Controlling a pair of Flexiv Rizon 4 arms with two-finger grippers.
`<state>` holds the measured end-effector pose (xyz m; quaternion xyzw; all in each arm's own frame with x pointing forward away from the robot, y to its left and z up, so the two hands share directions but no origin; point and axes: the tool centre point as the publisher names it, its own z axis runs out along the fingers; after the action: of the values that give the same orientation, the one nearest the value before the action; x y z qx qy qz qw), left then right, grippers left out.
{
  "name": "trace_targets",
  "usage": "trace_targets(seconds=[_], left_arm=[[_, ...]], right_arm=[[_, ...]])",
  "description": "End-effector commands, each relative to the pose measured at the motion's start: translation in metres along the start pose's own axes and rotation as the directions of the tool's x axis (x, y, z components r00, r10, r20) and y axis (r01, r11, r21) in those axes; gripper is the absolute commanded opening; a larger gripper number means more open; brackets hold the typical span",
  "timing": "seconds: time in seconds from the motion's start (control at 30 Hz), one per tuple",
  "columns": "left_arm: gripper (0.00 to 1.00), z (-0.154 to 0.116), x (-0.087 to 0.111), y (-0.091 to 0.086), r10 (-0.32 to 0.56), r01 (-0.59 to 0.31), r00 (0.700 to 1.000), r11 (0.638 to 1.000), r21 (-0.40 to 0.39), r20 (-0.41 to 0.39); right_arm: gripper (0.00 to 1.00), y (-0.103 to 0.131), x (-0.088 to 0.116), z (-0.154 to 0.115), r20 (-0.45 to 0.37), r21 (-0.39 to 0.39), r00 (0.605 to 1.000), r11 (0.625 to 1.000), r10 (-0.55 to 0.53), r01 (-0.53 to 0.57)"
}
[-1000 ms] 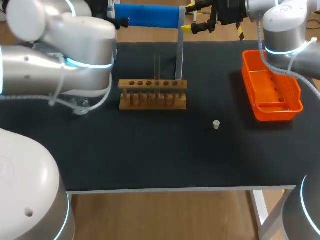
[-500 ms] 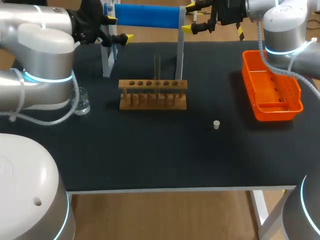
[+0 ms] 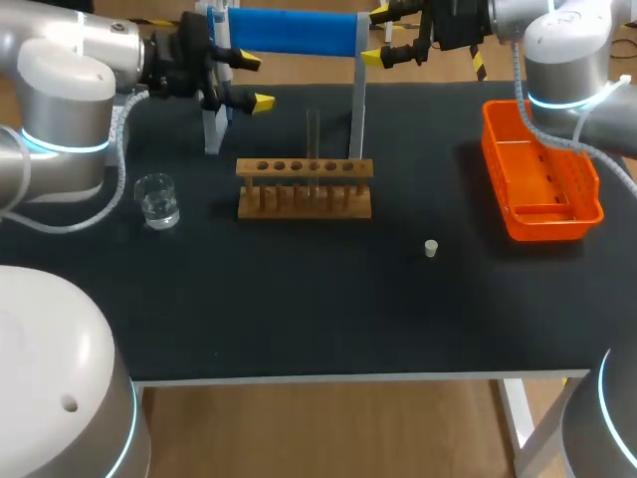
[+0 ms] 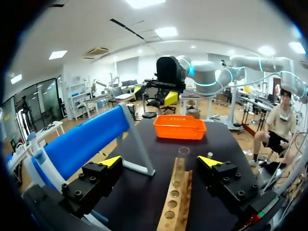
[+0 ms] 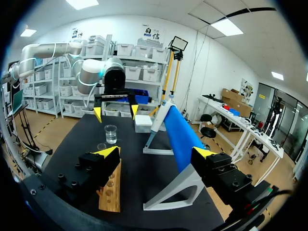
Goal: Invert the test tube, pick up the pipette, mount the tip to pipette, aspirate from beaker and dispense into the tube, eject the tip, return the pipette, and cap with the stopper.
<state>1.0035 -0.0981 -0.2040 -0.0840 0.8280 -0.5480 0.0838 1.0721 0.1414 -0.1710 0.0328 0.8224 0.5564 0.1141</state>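
Swung back to the worktop's far left corner, the left gripper (image 3: 255,82), fingers wide and empty, faces the test tube (image 3: 313,134) standing in the rack (image 3: 305,199) near the far edge, likely to grasp and invert it.

Bare black tabletop (image 3: 318,319) spans the lower half of the frame, broken by the small stopper (image 3: 431,248) right of centre. At centre the wooden rack (image 3: 305,189) holds an upright test tube (image 3: 313,134), just in front of the blue pipette stand (image 3: 289,32). The beaker (image 3: 157,200) stands at left, with a gap to the rack. The orange basket (image 3: 542,174) fills the upper right. The left gripper (image 3: 255,82), fingers spread, hangs by the stand's left post, and the right gripper (image 3: 375,36), also spread, by its right end.
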Motion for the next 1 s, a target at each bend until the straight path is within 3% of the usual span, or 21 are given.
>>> trace_targets(seconds=[0.03,0.43,1.0], left_arm=[[1.0,0.002,0.003,0.003,-0.004,0.003,0.999,1.0,-0.007,-0.049],[1.0,0.021,0.019,0.009,-0.001,0.001,1.0,1.0,-0.018,-0.028],[1.0,0.07,0.042,0.022,0.03,-0.036,0.995,0.997,-0.067,-0.099]], right_arm=[[1.0,0.0,0.0,-0.001,-0.003,0.002,1.0,1.0,0.0,0.0],[1.0,0.0,0.0,-0.001,-0.003,0.002,1.0,1.0,0.0,0.0],[1.0,0.0,0.0,-0.001,-0.003,0.002,1.0,1.0,0.0,0.0]])
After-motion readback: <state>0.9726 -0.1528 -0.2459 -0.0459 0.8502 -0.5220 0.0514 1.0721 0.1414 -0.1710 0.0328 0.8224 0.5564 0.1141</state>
